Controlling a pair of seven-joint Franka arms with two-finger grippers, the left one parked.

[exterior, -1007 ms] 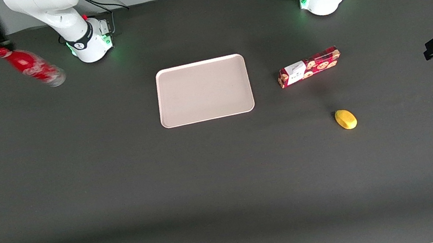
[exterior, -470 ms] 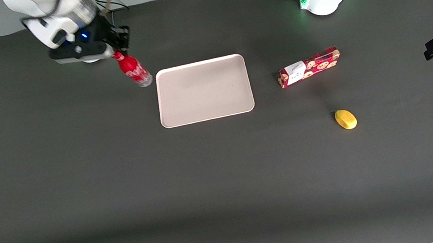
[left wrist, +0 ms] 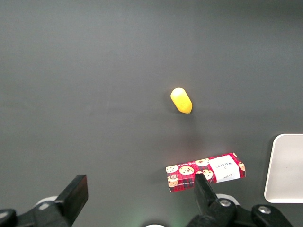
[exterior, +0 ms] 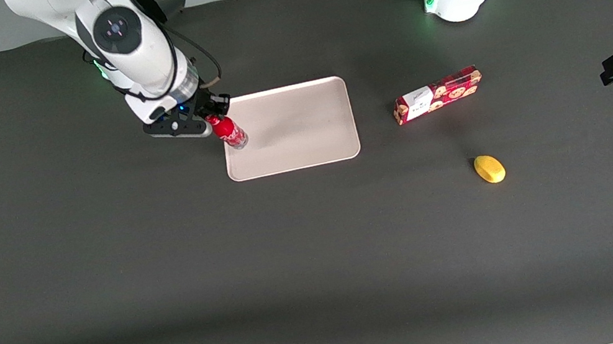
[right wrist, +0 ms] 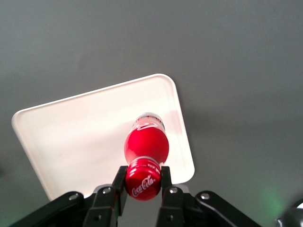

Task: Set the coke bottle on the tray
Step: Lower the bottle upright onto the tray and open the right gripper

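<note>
Glossy red coke bottle [right wrist: 146, 145] clamped at cap by tool [right wrist: 143, 182], above smooth rounded tray [right wrist: 66, 137]

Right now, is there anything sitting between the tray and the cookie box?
No. In the front view, only bare dark table lies between the tray and the cookie box. The hand holds the coke bottle over the tray's other end.
</note>
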